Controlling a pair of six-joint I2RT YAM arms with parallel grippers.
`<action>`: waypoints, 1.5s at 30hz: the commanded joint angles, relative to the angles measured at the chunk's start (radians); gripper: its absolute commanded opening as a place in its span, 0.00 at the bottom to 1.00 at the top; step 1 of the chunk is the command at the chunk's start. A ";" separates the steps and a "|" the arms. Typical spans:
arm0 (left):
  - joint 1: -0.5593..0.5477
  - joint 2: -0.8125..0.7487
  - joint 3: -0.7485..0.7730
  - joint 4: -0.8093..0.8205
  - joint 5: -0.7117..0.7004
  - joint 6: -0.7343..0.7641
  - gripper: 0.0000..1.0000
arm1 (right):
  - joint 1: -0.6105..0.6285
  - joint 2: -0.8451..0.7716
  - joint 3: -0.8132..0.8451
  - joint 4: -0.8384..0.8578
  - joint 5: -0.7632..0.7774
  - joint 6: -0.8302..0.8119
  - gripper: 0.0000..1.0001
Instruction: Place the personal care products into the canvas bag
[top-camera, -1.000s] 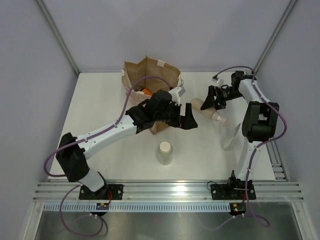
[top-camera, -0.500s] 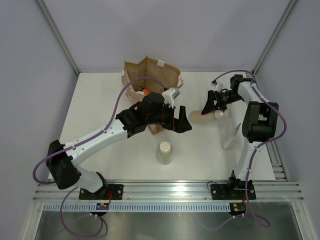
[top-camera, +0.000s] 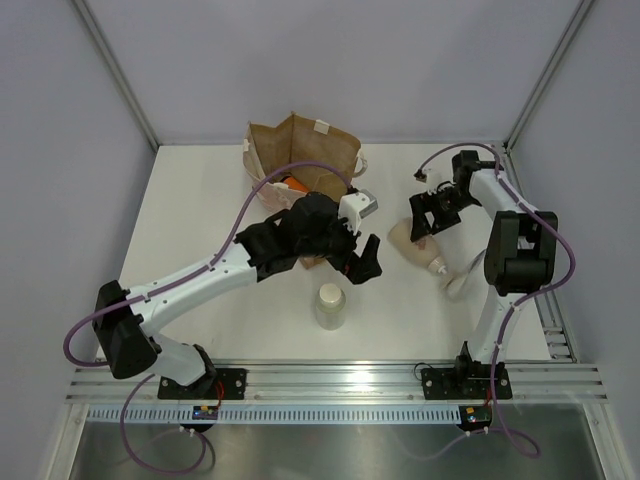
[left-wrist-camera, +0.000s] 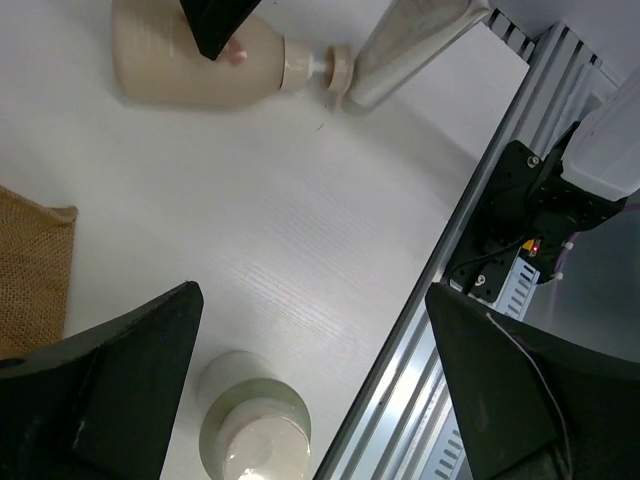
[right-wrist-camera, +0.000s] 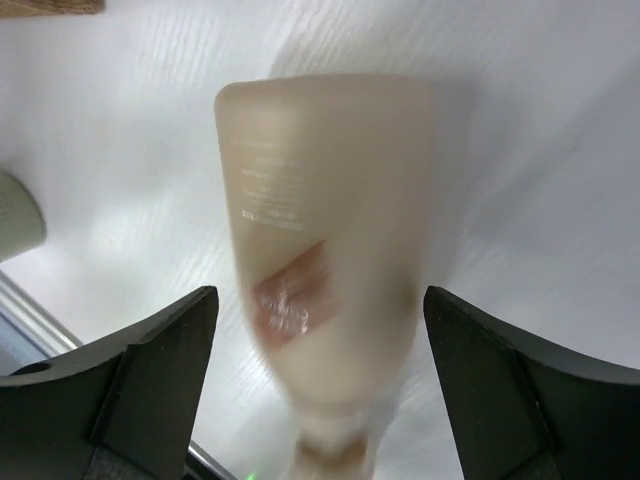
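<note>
canvas bag (top-camera: 300, 150): upright, upper centre-left; orange bottle (top-camera: 292, 183) inside
cream cylinder (top-camera: 331, 305): standing, centre frame
left gripper (top-camera: 362, 258): fingers spread, empty, just upper right of cylinder
peach bottle (top-camera: 412, 242): lying flat, right of centre
right gripper (top-camera: 428, 220): fingers spread over peach bottle, not clamped
thin clear bottle (top-camera: 460, 275): by peach bottle's nozzle

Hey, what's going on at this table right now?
Two robot arms are packing toiletries into the canvas bag. An orange bottle is already inside. The right gripper hangs open over the peach bottle, which lies on the table, not gripped. The left gripper is open and empty, near the upright cream cylinder. A thin clear bottle stands by the peach one's nozzle.
</note>
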 joint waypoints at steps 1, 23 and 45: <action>-0.033 -0.023 0.045 0.030 -0.028 0.114 0.99 | 0.076 -0.117 -0.031 0.071 0.100 -0.021 0.03; -0.058 -0.351 -0.195 0.059 -0.137 -0.064 0.99 | 0.198 -0.398 -0.301 0.273 0.424 -0.132 1.00; -0.061 -0.644 -0.445 0.031 -0.185 -0.170 0.99 | 0.208 -0.223 -0.294 0.327 0.395 -0.202 0.99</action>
